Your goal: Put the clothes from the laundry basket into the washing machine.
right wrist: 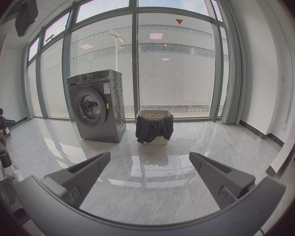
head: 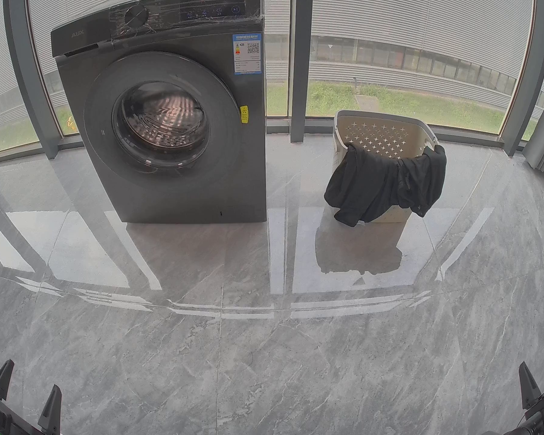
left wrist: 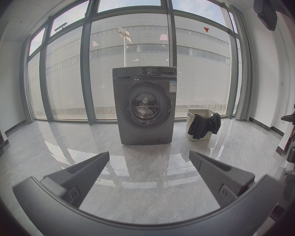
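Head view: nothing is loaded yet, dark clothes (head: 384,182) are draped over the laundry basket (head: 382,129) right of the shut washing machine (head: 163,110), while left tool (head: 25,394) and right tool (head: 543,370) are held released, near.

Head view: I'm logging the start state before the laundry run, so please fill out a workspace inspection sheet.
Surface: glossy grey floor.
Job's things: washing machine on the left, door appears shut; laundry basket to its right, standing apart; dark garment draped over the basket's front rim.
Clutter: nothing seen.
Grippers: left gripper and right gripper open, held low, far from both.
Cables: nothing seen.
Surroundings: tall windows behind, a building outside.
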